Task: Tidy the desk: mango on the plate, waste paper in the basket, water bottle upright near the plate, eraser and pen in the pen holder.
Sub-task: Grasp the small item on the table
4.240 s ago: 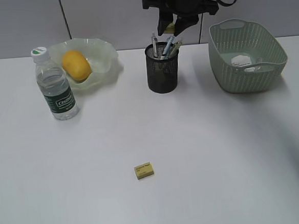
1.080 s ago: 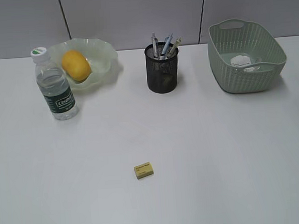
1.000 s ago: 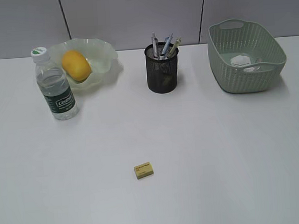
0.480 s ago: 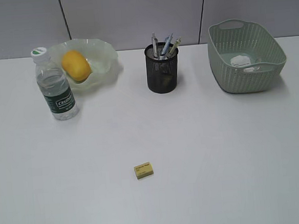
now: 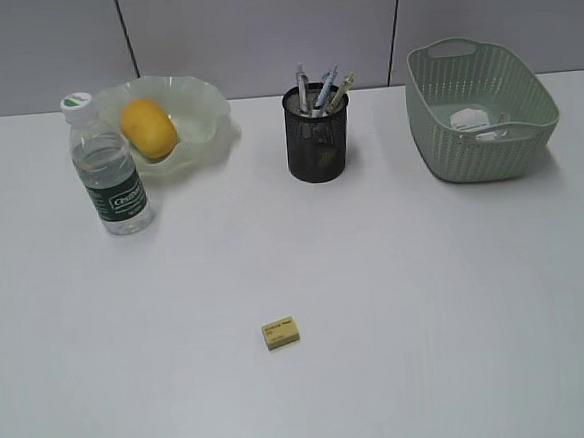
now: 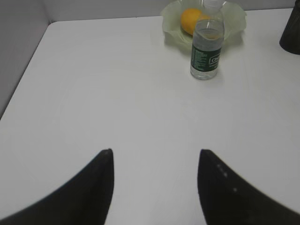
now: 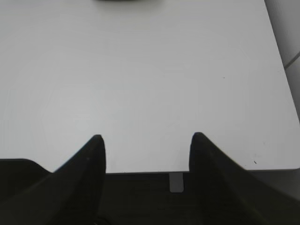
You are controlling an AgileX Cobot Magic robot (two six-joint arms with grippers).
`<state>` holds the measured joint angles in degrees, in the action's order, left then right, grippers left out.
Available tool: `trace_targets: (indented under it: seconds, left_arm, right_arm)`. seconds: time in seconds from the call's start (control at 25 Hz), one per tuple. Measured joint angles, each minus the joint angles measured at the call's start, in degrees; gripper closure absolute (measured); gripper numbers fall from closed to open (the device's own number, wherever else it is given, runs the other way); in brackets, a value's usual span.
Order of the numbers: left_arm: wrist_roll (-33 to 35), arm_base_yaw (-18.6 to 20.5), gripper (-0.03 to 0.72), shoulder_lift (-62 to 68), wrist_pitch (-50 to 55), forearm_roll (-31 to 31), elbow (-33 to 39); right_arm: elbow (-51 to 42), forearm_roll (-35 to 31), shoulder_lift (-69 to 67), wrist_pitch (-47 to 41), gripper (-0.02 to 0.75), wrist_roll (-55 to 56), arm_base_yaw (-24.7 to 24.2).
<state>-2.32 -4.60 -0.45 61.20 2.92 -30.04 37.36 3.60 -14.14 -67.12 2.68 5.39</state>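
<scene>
Your left tool (image 6: 154, 154): jaws parted, nothing between, bare counter (image 6: 117, 93) beneath. Right tool (image 7: 146, 140): likewise released, empty, hanging at counter's near edge. Eraser (image 5: 282, 333) lies alone on counter, clear of both tools. Water bottle (image 6: 206, 49) upright, well ahead-right of left tool, just before plate (image 6: 234, 18); mango (image 6: 190, 19) on plate. Pen holder (image 5: 317, 134) with pens farther off. Basket (image 5: 480, 108) far right, waste paper (image 5: 471, 119) inside.

Office-like desk setting, plain white desk (image 5: 429, 310) against grey partition panels (image 5: 259, 31) at its far edge, black mesh pen holder (image 5: 317, 137) with pens (image 5: 323, 84), small eraser (image 5: 282, 333) near the front edge
</scene>
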Motion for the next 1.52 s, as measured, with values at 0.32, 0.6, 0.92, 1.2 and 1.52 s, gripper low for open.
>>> trace_targets:
  seconds: [0.32,0.6,0.92,1.2,1.52]
  left_arm:
    - [0.00,0.00,0.253,0.00,0.00,0.00,0.00]
    - [0.00,0.00,0.253,0.00,-0.05,0.00,0.00]
    - [0.00,0.00,0.253,0.00,-0.05,0.00,0.00]
    - [0.00,0.00,0.253,0.00,-0.05,0.00,0.00]
    - [0.00,0.00,0.253,0.00,-0.05,0.00,0.00]
  right_arm:
    - [-6.11,0.19,12.44,1.70,0.280,0.00,0.00]
    - [-8.45,-3.60,14.64,6.44,0.280,-5.83,0.00]
    - [-8.45,-6.59,14.64,6.74,0.280,-9.23,0.00]
    - [-8.45,-7.30,14.64,6.76,0.280,-6.66,0.00]
    - [-8.67,-7.30,14.64,6.83,0.280,-3.23,0.00]
